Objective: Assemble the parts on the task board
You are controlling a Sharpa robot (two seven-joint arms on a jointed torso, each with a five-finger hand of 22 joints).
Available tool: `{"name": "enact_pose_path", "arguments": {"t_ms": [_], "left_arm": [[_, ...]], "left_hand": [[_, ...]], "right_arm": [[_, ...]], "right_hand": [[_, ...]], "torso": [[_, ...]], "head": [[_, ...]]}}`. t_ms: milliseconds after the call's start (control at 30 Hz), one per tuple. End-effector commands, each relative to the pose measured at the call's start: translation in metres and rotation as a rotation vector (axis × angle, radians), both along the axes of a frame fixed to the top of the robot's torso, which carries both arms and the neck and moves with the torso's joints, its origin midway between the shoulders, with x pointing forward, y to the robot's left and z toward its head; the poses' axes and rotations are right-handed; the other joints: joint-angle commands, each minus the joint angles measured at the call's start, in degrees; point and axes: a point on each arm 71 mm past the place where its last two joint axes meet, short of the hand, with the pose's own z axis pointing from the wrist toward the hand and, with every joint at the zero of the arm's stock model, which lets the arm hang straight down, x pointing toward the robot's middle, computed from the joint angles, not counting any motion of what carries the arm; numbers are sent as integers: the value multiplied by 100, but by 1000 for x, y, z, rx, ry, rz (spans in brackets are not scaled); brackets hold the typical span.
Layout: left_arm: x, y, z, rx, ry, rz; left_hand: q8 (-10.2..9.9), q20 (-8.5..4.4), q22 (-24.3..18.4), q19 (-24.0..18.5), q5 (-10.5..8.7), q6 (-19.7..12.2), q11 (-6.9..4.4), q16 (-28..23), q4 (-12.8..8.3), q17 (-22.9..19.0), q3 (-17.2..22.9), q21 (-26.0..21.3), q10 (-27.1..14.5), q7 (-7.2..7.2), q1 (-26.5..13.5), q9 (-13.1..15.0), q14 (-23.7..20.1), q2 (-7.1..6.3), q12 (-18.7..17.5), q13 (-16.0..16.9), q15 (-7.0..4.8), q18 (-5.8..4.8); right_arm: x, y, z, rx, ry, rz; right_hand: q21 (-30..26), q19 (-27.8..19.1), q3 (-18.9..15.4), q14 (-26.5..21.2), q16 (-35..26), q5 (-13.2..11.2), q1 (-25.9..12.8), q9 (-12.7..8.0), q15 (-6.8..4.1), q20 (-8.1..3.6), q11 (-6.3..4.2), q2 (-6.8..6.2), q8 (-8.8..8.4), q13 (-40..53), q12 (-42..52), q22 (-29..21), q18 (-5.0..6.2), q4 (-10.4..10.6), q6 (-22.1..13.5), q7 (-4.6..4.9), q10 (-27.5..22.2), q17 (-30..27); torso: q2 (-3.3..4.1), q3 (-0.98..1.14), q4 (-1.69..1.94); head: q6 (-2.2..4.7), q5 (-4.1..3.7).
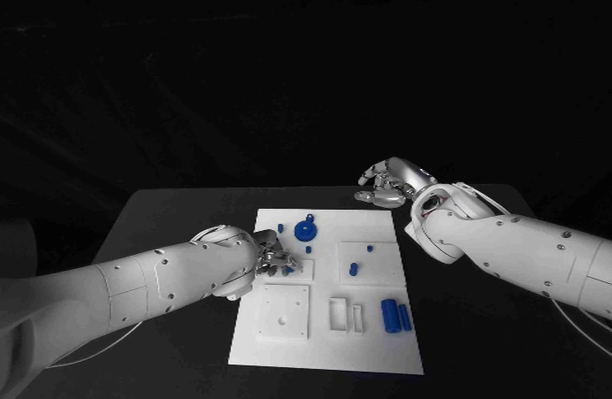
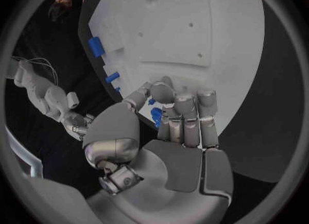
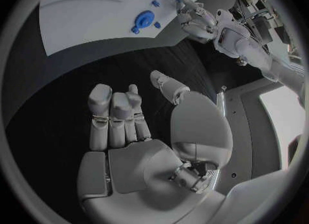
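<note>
The left hand (image 1: pixel 262 259) occupies the task board (image 1: pixel 325 350) edge at 9 o'clock, the blue disc (image 1: pixel 306 231) and blue cylinders (image 1: pixel 395 316) obstruct 12 and 4 o'clock, while bare black table (image 1: pixel 179 213) remains passable around the board.

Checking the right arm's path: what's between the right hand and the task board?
Only bare black table. The head view shows the right hand past the task board's far edge; its wrist view shows dark tabletop between fingers and board.
</note>
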Motion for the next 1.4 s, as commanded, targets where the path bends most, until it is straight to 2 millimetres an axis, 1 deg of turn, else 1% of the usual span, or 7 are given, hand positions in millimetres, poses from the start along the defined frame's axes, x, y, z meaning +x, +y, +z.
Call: {"name": "enact_pose_path", "arguments": {"t_ms": [33,367,600,700,800,1233,1400], "left_arm": [[-2,-4,-2,-8,10,-19],[2,5,-2,-1,2,7],[2,6,-1,-20,-4,22],[2,6,-1,-31,1,22],[2,7,-1,-37,-4,25],[0,21,2,-79,-14,63],[1,26,15,-175,32,77]], "left_hand": [[-25,-692,10,32,-15,395,-80,37,35,-9,4,10,-103,-138,9,0,-44,-48,30,5,15,-20],[-28,-689,11,30,-16,394,-78,48,140,-18,-27,10,-106,-136,-85,14,-48,-126,40,2,12,-22],[-68,-737,-22,65,-18,352,-93,43,1053,-71,409,-30,-109,-142,-419,48,-77,-970,25,-44,-32,45],[-103,-715,-10,48,-12,281,-55,39,1169,-82,343,-17,-141,-108,-511,54,-104,-1113,8,-57,-24,19],[-115,-704,38,-102,-7,205,-43,63,978,-94,-324,-13,-203,-97,-603,131,-187,-875,14,-53,-10,20],[-178,-719,19,-127,-4,132,-43,43,1111,-138,-406,-53,-274,-88,-619,146,-242,-1020,-10,-70,-36,50],[-374,-693,6,-214,104,-190,29,-53,900,-218,-469,-111,-470,2,-275,94,-371,-781,-93,-106,-1,26]], "right_arm": [[0,2,0,-4,5,12],[0,0,0,-3,4,9],[0,-1,0,-3,1,7],[0,0,0,-3,2,8],[1,-1,0,-3,2,7],[1,-3,0,3,2,2],[2,-9,0,4,0,-7]], "right_hand": [[-35,-15,-32,4,-28,22,62,6,1,-32,11,10,34,-6,6,7,538,13,-96,130,8,-2],[-35,-15,-34,3,-29,22,59,7,1,-32,11,11,35,-7,6,8,538,16,-96,130,7,-2],[-38,-17,-45,3,-31,22,45,6,2,-30,12,8,34,-10,6,8,538,26,-98,131,5,-1],[-39,-17,-49,2,-32,23,41,6,2,-30,12,7,33,-11,7,9,538,29,-99,131,5,-1],[-40,-17,-49,2,-33,29,43,6,2,-31,12,9,33,-13,7,9,538,30,-100,131,4,-1],[-47,-16,-64,3,-39,193,41,5,2,-31,13,11,33,-26,13,15,538,42,-105,132,1,1],[-48,-16,-68,4,-39,194,40,4,3,-32,13,12,30,-27,14,16,538,43,-112,133,1,2]], "torso": [[2,-1,-1],[3,-2,-1],[3,-5,2],[1,-3,1],[0,-3,-1],[-1,1,-1],[-7,4,-1]], "head": [[-2,-2],[12,-8],[13,-15],[15,-16],[14,-17],[48,-14],[87,-14]]}}
